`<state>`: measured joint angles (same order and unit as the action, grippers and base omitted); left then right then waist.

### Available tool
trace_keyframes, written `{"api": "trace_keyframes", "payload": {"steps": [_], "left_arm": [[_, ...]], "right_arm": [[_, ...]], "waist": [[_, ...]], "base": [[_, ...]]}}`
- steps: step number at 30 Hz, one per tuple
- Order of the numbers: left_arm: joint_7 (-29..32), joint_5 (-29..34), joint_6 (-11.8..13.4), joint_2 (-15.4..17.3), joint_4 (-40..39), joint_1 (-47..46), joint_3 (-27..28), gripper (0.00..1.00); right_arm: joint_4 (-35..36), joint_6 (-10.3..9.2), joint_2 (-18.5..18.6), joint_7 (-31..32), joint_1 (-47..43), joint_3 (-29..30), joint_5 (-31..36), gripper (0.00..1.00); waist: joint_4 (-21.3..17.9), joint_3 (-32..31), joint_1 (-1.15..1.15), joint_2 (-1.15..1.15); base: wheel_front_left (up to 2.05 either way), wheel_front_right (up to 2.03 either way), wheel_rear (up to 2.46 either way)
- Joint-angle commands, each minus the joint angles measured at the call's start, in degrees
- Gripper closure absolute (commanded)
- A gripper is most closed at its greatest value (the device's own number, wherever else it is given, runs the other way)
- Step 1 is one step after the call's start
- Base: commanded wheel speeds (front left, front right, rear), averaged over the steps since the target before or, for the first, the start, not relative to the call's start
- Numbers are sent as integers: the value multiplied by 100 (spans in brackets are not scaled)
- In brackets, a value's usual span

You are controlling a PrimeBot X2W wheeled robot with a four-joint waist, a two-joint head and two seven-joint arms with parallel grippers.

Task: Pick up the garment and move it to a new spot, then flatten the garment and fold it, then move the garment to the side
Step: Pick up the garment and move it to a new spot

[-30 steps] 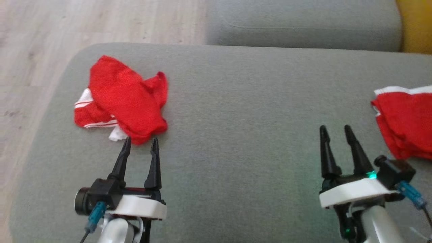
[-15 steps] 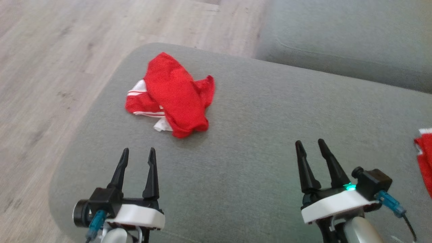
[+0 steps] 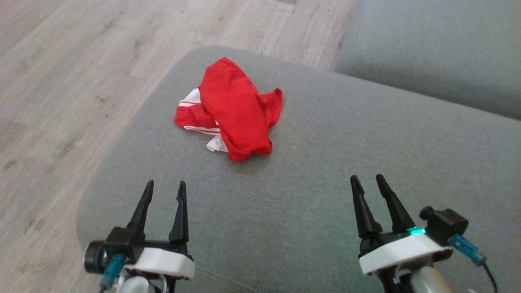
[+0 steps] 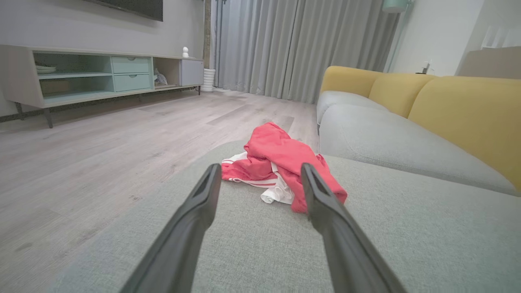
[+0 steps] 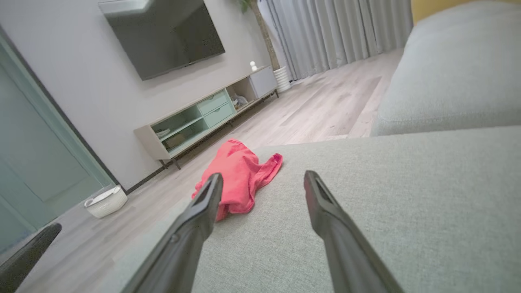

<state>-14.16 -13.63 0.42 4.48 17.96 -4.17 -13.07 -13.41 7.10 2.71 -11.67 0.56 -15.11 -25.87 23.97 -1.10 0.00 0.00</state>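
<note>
One garment point(image 3: 234, 118): red with white stripes, crumpled heap on grey cushion point(image 3: 325, 195), close to cushion's rounded corner. Wood floor point(image 3: 61, 81) just beyond edge, left of garment. Broad cushion surface stretches right of garment and on its near side. Second grey cushion point(image 3: 439, 53) beyond garment, to right. Two tools: left tool point(image 3: 165, 183) on near side of garment, apart from it, fingers spread, released; right tool point(image 3: 366, 177) well right of garment, likewise released.
</note>
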Motion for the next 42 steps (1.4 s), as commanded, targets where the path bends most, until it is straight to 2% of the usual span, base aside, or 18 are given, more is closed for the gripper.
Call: {"api": "trace_keyframes", "payload": {"steps": [1, 7, 14, 20, 26, 32, 38, 39, 40, 42], "left_arm": [[10, 2, -24, 86, -226, -289, 140, 0], [455, 14, -331, 440, -237, -1187, 114, 0], [1475, -384, -723, 1114, 424, -3103, 154, 0], [2549, -1249, -787, 1612, 1273, -4431, -322, 0], [3310, -2167, -789, 2072, 1860, -5058, -847, 0], [3647, -2755, -790, 2182, 2238, -5289, -1165, 0], [3598, -3217, -790, 2174, 2602, -5441, -1523, 0], [3606, -3287, -790, 2169, 2627, -5452, -1586, 31], [3605, -3351, -790, 2169, 2645, -5467, -1645, 100], [3538, -3469, -790, 2181, 2625, -5512, -1759, 100]], "right_arm": [[229, 39, 17, -70, 269, -93, -32, 0], [440, 39, 17, 38, 530, -73, 191, 0], [816, 39, 17, 338, 911, -7, 517, 0], [1027, 39, 17, 418, 1104, 74, 646, 0], [1154, 39, 17, 422, 1256, 74, 684, 0], [1232, 39, 17, 449, 1333, 67, 714, 0], [1262, 39, 17, 459, 1364, 63, 745, 0], [1261, 39, 17, 460, 1369, 68, 747, 0], [1259, 39, 17, 461, 1373, 73, 750, 0], [1249, 39, 17, 460, 1382, 82, 748, 0]], "waist": [[-34, 88, 0, 0], [-239, 638, 0, 0], [-671, 1533, 0, 0], [-1014, 2084, 0, 0], [-1285, 2396, 0, 0], [-1424, 2557, 0, 0], [-1529, 2696, 0, 0], [-1536, 2706, 0, 0], [-1541, 2711, 0, 0], [-1548, 2704, 0, 0]], "base": [[0, 0, 0], [0, 0, 0], [0, 0, 0], [0, 0, 0], [0, 0, 0], [0, 0, 0], [0, 0, 0], [0, 0, 0], [0, 0, 0], [0, 0, 0]]}}
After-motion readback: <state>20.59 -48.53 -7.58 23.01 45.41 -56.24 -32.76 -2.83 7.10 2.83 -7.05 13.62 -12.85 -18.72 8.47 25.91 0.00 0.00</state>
